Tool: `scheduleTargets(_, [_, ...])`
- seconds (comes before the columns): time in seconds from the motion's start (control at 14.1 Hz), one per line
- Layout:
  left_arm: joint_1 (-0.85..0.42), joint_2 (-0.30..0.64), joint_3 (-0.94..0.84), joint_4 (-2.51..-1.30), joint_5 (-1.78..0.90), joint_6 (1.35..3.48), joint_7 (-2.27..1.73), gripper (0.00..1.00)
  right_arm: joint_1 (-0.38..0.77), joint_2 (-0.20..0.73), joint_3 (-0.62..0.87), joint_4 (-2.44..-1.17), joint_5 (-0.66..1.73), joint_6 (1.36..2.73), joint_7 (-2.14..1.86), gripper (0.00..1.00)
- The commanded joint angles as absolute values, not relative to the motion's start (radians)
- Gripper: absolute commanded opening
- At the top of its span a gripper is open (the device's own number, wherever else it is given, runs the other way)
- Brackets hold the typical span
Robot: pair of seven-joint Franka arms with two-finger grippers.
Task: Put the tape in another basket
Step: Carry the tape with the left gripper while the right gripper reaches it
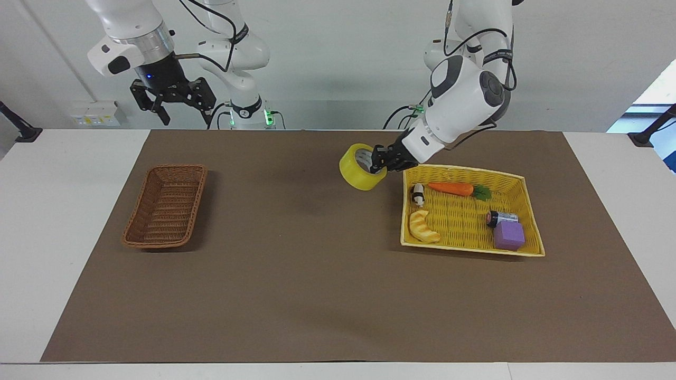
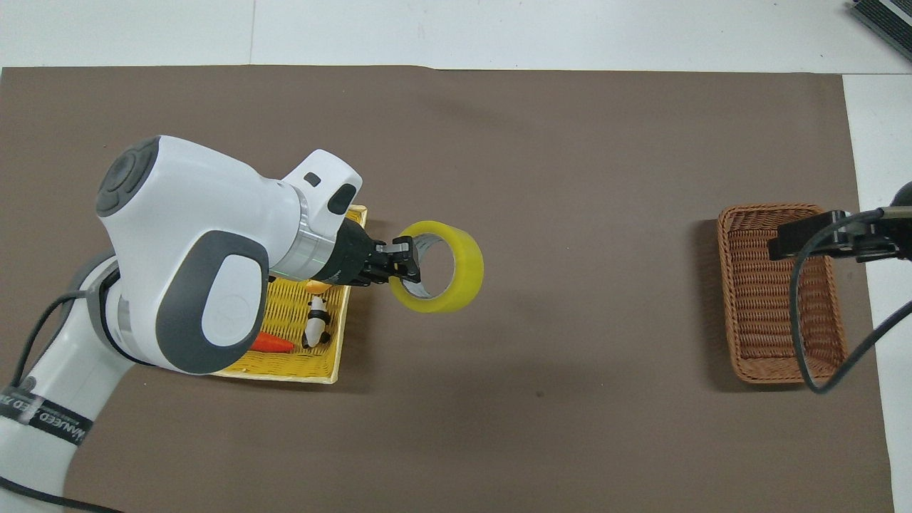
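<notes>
My left gripper (image 1: 381, 158) is shut on the rim of the yellow tape (image 1: 362, 169), one finger inside the core. It holds the roll in the air over the brown mat, just outside the yellow basket (image 1: 470, 250). The overhead view shows the same gripper (image 2: 406, 263) and tape (image 2: 467, 267) past the yellow basket's (image 2: 285, 374) edge. The brown wicker basket (image 1: 166, 206) stands empty at the right arm's end of the table, and shows in the overhead view (image 2: 773, 313) too. My right gripper (image 1: 174, 103) hangs open high above that end.
The yellow basket holds a carrot (image 1: 450, 188), a panda figure (image 1: 418, 194), a croissant toy (image 1: 423, 227), a small battery-like cylinder (image 1: 500, 217) and a purple block (image 1: 509, 235). A brown mat (image 1: 296, 274) covers the table between the two baskets.
</notes>
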State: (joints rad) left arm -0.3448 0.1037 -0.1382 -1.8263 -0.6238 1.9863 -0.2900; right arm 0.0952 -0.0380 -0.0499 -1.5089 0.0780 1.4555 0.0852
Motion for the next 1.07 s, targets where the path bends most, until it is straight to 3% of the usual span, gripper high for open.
scheduleTargets(0.0, [-0.365,0.101,-0.17,-1.816,-0.689,2.032,-0.308,0.0,0.104,-0.074,-0.049,-1.641,0.179,1.533,0.074,1.0])
scheduleTargets(0.5, [-0.474,0.12,-0.224,-1.825,-0.733,2.195,-0.376,0.0,0.23,-0.044,-0.049,-1.785,0.463,1.681,0.207,1.0])
scheduleTargets(1.0, [-0.528,0.124,-0.225,-1.821,-0.735,2.243,-0.417,0.0,0.209,-0.061,-0.052,-1.87,0.577,1.664,0.152,1.0])
